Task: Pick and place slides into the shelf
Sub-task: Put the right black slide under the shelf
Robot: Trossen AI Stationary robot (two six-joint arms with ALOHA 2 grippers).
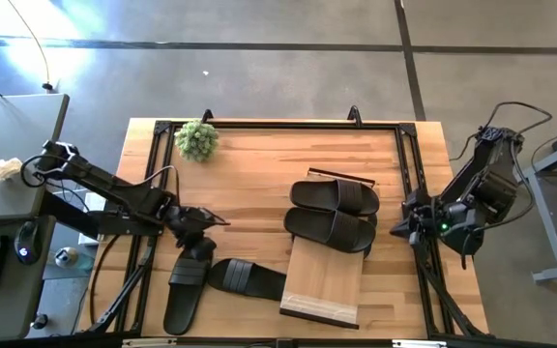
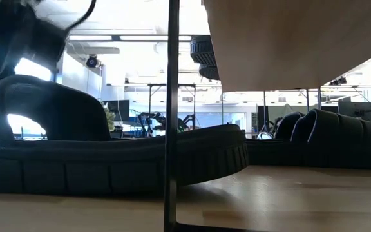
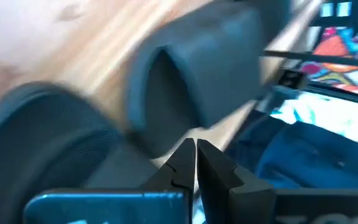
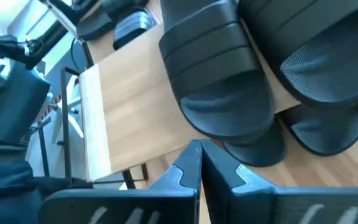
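Several black slides are in view. Two lie across the far end of the shelf point(image 1: 322, 285) top, slide point(image 1: 335, 196) and slide point(image 1: 329, 230). More show under its plank, slide point(image 4: 257, 149) and slide point(image 2: 340, 138). Two rest sole-down on the table at its near left, slide point(image 1: 188, 288) and slide point(image 1: 249, 278). My left gripper point(image 1: 201, 237) is shut above the far end of the left one; its wrist view point(image 3: 196, 148) shows a strap point(image 3: 191, 81) just ahead. My right gripper point(image 1: 399, 227) is shut and hangs right of the shelf, tips point(image 4: 199, 149) pointing at the slides' ends. My left gripper's shut fingertips point(image 3: 185, 163) are near the slide's strap, coming slanting down from the table's left. The view is blurred, and I cannot tell whether they touch the slide, which lies flat on the table.
A small green plant point(image 1: 197, 140) stands at the far left of the table. A dark metal frame point(image 1: 278, 124) runs along the table's edges. The shelf's thin leg point(image 2: 171, 116) stands in the foreground of the low view. Bare wood lies between the plant and the shelf.
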